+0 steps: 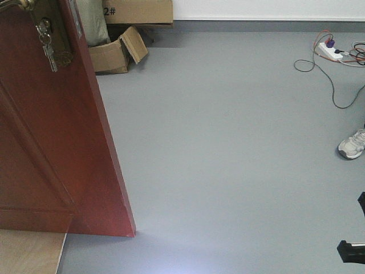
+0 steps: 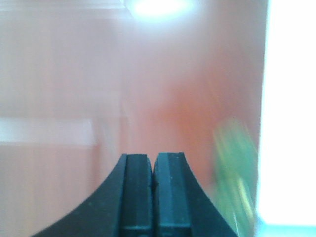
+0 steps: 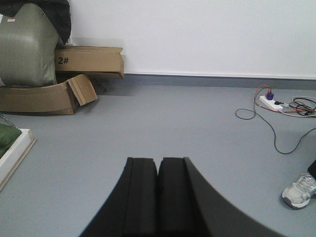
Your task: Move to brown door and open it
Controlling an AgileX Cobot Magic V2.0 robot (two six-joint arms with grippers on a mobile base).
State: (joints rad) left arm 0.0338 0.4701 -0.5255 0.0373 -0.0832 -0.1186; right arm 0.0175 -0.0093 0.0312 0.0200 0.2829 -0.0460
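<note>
**Heavy, rigid, glossy door: work from the free edge**

The brown door (image 1: 51,142) fills nine o'clock in the front view, swung ajar, keys (image 1: 48,48) hanging at eleven. The left gripper (image 2: 153,197) and right gripper (image 3: 158,197) are both pressed together, holding nothing. Slick panels likely favour pushing near the edge.

Left wrist view blurred—perhaps overexposed

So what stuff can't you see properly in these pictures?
- Brown door: front view cuts off its top and left side; only a bit of the handle shows above the hanging keys.
- Left wrist view: reddish blur behind the left gripper; the green thing is too smeared to name.
- Person: only a white shoe shows, cut by the frame edge.
- Cardboard box: its label reads only "2#".
</note>
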